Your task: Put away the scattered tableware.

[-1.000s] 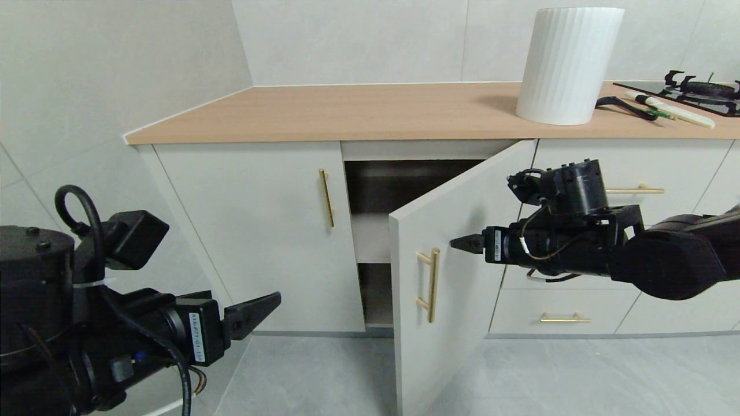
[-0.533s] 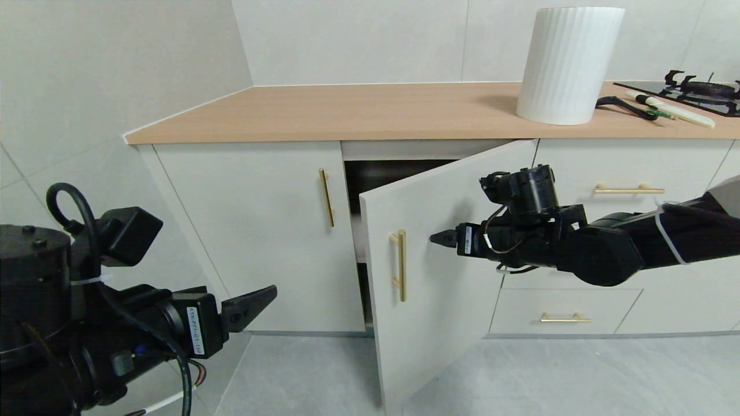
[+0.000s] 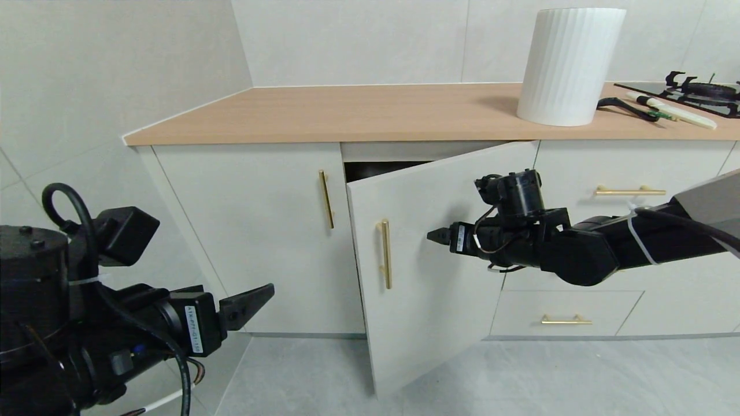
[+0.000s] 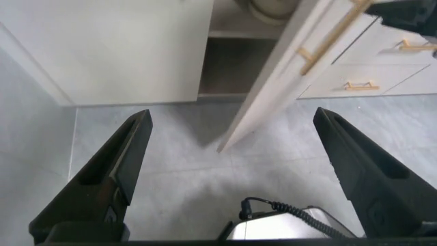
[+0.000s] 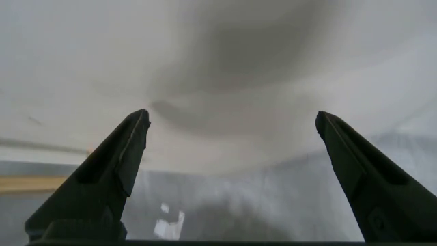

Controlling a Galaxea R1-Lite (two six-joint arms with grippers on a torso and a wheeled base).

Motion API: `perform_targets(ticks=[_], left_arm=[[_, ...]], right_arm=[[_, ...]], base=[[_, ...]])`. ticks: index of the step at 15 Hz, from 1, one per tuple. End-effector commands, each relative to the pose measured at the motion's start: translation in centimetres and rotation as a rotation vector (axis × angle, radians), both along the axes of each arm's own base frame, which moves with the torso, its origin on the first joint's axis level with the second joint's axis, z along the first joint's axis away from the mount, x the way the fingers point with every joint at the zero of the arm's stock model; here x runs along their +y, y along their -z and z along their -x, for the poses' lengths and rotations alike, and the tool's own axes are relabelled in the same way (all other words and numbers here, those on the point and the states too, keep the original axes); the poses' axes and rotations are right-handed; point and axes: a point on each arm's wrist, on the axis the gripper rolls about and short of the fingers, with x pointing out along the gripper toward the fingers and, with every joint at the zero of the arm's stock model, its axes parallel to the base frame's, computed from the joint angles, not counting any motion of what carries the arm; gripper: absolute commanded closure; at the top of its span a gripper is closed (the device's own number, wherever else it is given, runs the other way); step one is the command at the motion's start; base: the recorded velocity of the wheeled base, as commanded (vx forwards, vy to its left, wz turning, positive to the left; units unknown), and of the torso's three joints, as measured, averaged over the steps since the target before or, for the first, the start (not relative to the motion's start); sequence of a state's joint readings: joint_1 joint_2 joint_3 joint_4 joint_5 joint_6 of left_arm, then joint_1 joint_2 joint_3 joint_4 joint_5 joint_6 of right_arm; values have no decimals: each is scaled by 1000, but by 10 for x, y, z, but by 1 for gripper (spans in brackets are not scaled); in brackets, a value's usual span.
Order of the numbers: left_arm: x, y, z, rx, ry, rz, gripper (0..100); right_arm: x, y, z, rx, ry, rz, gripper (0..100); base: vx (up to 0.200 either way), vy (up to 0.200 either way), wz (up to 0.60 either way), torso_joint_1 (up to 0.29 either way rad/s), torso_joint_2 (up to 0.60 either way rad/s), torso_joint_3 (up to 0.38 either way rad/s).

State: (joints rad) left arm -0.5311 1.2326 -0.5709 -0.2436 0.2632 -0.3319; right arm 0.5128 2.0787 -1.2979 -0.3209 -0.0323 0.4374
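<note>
Kitchen counter [image 3: 347, 112] over cabinet door [image 3: 428, 260] ajar; right gripper [image 3: 432, 235], jaws spread and empty, at its face; left gripper [image 3: 263, 293] likewise, near left. Far right, utensils [image 3: 673, 110] lie unstowed.

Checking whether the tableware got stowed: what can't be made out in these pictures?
- Head view: whatever lies behind the half-closed door, which hides it.
- Left wrist view: a round item behind that door, cut off by the frame edge; unidentifiable.
- Right wrist view: pale surface between the open jaws, blurred; contact unclear.
- Head view: utensils beside the white container, too small to identify.
</note>
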Motion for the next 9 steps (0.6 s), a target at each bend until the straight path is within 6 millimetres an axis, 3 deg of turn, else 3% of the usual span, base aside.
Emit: perform_targets(ticks=[1,3,9], left_arm=[[0,0,0,2,-1,-1,0],[0,0,0,-2,-1,2,0],[0,0,-1,-2,-1,2,0]], right_arm=[[0,3,-1,3,3,4,0],[1,3,-1,4,2,2,0],[29,-9,7,-2,51,-102,0]], base=[[200,0,0,-7,7,-2],[200,0,0,5,2,0],[0,0,0,0,0,0]])
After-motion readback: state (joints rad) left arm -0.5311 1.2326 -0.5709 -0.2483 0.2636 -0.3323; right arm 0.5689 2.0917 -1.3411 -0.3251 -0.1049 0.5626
